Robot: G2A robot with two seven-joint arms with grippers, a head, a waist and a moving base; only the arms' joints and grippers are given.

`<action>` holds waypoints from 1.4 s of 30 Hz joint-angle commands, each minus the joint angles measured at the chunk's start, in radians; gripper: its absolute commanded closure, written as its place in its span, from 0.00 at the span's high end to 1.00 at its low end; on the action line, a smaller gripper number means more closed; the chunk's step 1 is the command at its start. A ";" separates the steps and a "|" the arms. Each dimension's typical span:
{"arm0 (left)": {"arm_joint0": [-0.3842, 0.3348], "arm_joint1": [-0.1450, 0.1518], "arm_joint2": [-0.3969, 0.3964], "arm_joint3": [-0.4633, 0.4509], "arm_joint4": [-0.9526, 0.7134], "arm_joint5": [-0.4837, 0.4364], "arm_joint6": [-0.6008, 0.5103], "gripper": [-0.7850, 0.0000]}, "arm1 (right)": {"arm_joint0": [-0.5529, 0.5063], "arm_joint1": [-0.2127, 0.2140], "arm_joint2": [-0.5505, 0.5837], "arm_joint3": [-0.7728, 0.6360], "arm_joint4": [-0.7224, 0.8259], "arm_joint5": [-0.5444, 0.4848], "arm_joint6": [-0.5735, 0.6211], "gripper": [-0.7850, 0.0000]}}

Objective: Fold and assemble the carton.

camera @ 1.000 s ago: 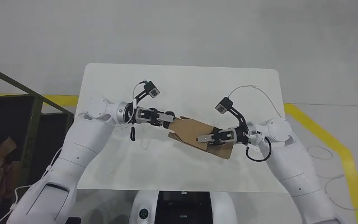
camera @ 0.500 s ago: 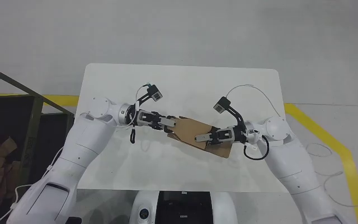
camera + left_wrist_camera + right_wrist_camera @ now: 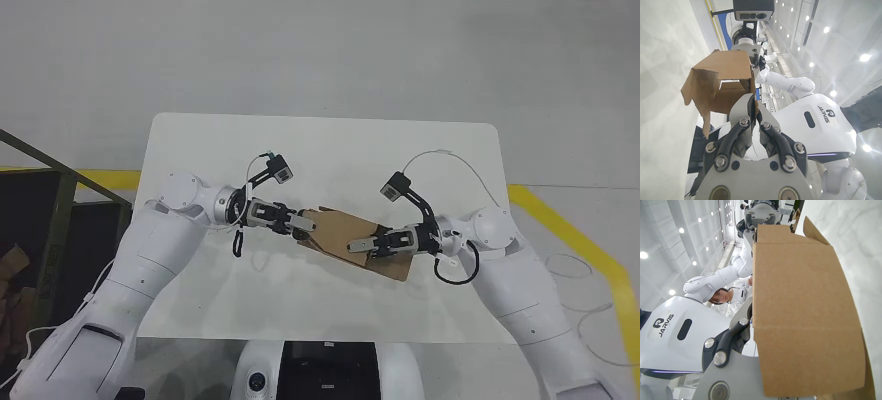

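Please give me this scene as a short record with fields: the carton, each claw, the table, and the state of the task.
object: brown carton, partly opened into a tube, end flaps loose
left side: left claw shut on a cardboard edge at one end of the carton
right side: right claw shut on a panel at the opposite end
surface: white table, with the carton over its middle
task state: flaps not yet folded in
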 commanded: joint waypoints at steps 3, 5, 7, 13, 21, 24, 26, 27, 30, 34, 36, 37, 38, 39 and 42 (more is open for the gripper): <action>-0.001 0.002 -0.002 0.003 0.005 -0.011 0.011 0.00 | -0.004 0.001 0.007 0.000 0.004 -0.006 -0.031 1.00; 0.000 0.004 -0.003 0.003 0.006 -0.015 0.015 0.00 | -0.011 0.003 0.016 -0.005 0.012 -0.011 -0.046 1.00; 0.002 0.005 -0.005 0.003 0.005 -0.017 0.017 0.00 | -0.019 0.005 0.025 -0.012 0.015 -0.014 -0.055 1.00; 0.009 0.008 -0.012 0.010 -0.007 -0.031 0.031 0.00 | -0.051 0.011 0.048 -0.041 0.023 -0.017 -0.089 0.91; 0.012 0.010 -0.020 0.027 -0.016 -0.045 0.045 0.00 | -0.093 0.013 0.062 -0.081 0.037 -0.044 -0.166 0.45; 0.013 0.010 -0.022 0.033 -0.018 -0.047 0.047 0.00 | -0.103 0.012 0.063 -0.090 0.045 -0.056 -0.199 0.38; 0.013 0.010 -0.025 0.039 -0.019 -0.049 0.050 0.00 | -0.109 0.011 0.065 -0.094 0.051 -0.065 -0.220 0.35; 0.013 0.011 -0.027 0.041 -0.020 -0.050 0.050 0.00 | -0.111 0.011 0.065 -0.095 0.053 -0.069 -0.227 0.34; 0.013 0.011 -0.028 0.045 -0.019 -0.050 0.050 0.00 | -0.116 0.010 0.066 -0.098 0.059 -0.077 -0.242 0.31; 0.014 0.010 -0.026 0.045 -0.019 -0.048 0.048 0.00 | -0.116 0.010 0.064 -0.099 0.056 -0.078 -0.245 0.29; 0.013 0.010 -0.026 0.044 -0.019 -0.048 0.048 0.00 | -0.112 0.010 0.063 -0.097 0.050 -0.075 -0.244 0.29; 0.013 0.010 -0.026 0.044 -0.019 -0.047 0.048 0.00 | -0.110 0.010 0.063 -0.096 0.047 -0.074 -0.244 0.29; 0.012 0.009 -0.026 0.044 -0.021 -0.047 0.048 0.00 | -0.108 0.010 0.062 -0.096 0.043 -0.073 -0.244 0.29; 0.012 0.009 -0.026 0.044 -0.021 -0.047 0.047 0.00 | -0.106 0.010 0.062 -0.095 0.040 -0.073 -0.244 0.29; 0.012 0.009 -0.025 0.039 -0.022 -0.047 0.047 0.00 | -0.101 0.011 0.061 -0.093 0.021 -0.067 -0.246 0.28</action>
